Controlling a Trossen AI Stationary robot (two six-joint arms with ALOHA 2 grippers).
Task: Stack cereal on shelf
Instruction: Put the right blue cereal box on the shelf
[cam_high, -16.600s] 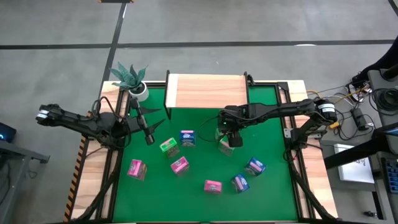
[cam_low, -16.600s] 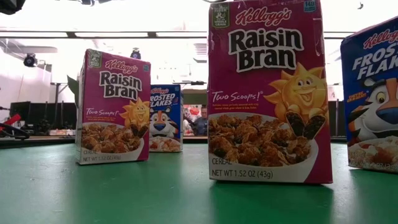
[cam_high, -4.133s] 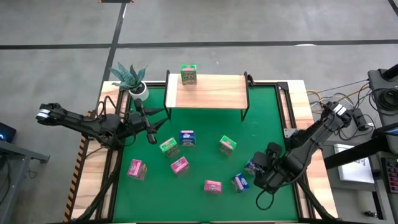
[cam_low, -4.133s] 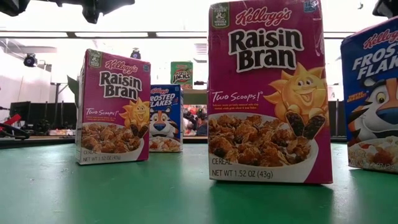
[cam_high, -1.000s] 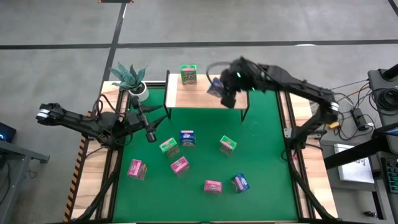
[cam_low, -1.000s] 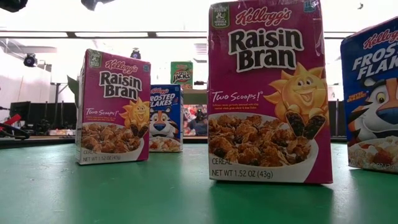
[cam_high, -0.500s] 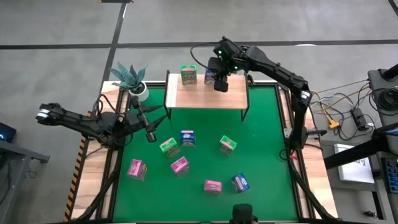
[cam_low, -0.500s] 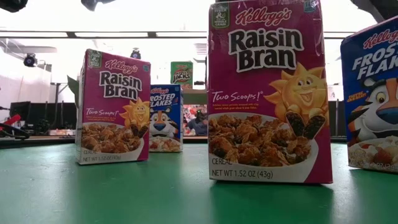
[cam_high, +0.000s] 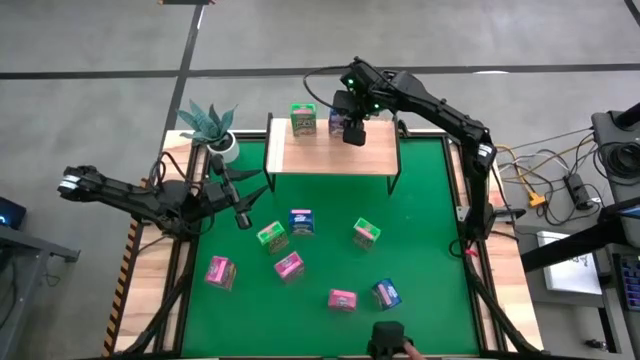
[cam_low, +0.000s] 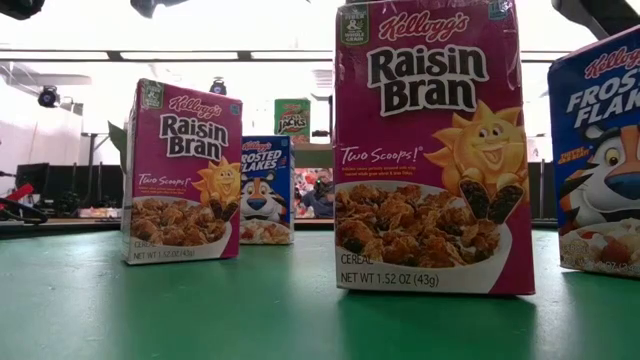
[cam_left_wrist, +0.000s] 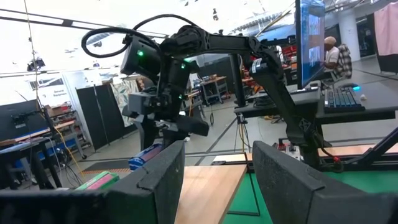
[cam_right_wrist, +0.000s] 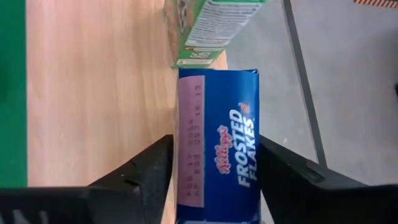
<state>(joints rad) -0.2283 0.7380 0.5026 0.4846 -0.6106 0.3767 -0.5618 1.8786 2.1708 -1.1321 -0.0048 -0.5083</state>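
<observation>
Blue cardboard sits clamped between the fingers of the right end effector (cam_high: 346, 128): a Frosted Flakes box (cam_right_wrist: 217, 162) held at the far edge of the shelf (cam_high: 350, 155), just beside the green box (cam_high: 303, 120) already standing there. The right wrist view shows the blue box's end nearly meeting the green one's, which suggests it is being lined up as the next in a row along the back of the light wood plank, leaving the front free. Whether its base already rests on the plank cannot be told. The left end effector (cam_high: 238, 215) waits high over the green surface (cam_high: 430, 200) near the potted plant (cam_high: 210, 125), its fingers spread apart and empty. Seven boxes remain scattered on the surface, among them a pink box (cam_high: 341, 299) near the front.
</observation>
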